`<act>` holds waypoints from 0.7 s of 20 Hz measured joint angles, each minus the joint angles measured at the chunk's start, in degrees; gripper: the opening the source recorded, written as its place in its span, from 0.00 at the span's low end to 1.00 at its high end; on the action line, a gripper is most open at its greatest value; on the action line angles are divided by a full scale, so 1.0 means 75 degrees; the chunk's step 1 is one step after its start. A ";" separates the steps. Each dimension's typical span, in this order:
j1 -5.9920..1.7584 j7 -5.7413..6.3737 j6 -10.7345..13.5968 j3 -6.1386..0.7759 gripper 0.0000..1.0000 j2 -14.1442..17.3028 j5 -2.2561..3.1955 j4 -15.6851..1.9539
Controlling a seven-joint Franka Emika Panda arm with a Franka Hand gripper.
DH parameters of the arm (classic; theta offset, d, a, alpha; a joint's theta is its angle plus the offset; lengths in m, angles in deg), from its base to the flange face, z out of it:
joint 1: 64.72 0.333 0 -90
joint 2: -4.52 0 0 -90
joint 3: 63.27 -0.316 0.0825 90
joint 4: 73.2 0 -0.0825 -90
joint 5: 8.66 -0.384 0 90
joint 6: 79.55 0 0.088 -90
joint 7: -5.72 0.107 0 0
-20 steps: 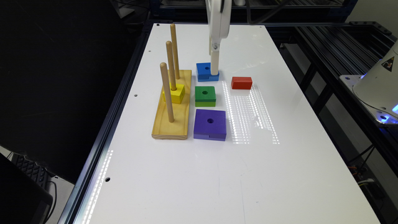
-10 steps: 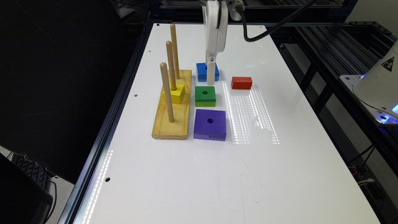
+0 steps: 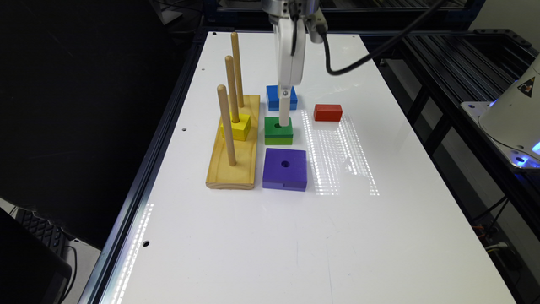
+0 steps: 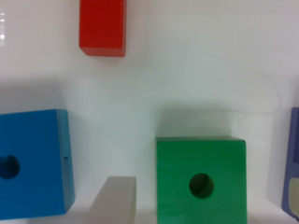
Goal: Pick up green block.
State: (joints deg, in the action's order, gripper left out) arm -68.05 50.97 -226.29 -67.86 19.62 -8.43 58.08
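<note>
We see the gripper [image 3: 285, 120] hanging straight down over the white surface [image 3: 261, 236], its tip in front of the green block [image 3: 278, 131] in the exterior view. In the wrist view one pale finger [image 4: 114, 200] stands between the green block [image 4: 201, 179] and the blue block [image 4: 32, 163], just beside the green one; a second pale shape sits at the frame's edge by the purple block [image 4: 292, 163]. So the gripper looks spread apart and holds nothing, the green block lying flat between its fingers. Beyond the gripper sits the blue block [image 3: 281, 98], nearer the camera the purple block [image 3: 284, 169]. The red block [image 3: 328, 112] lies apart, and the wooden peg stand [image 3: 233, 164] carries a yellow block [image 3: 236, 127].
</note>
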 joint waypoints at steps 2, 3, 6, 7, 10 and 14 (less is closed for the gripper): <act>0.0000 0.0000 -0.0034 0.0000 1.00 0.0030 0.0000 -0.0003; 0.0000 0.0000 -0.0034 0.0000 1.00 0.0029 0.0000 -0.0006; 0.0000 0.0000 -0.0038 0.0000 1.00 0.0055 0.0000 -0.0009; -0.0001 0.0000 -0.0068 0.0000 1.00 0.0109 0.0000 -0.0009; -0.0001 0.0000 -0.0318 0.0000 1.00 0.0359 0.0000 -0.0011; -0.0003 0.0000 -0.0525 0.0001 1.00 0.0541 0.0000 -0.0015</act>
State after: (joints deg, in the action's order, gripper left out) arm -68.07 50.97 -230.23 -67.86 23.68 -8.43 57.97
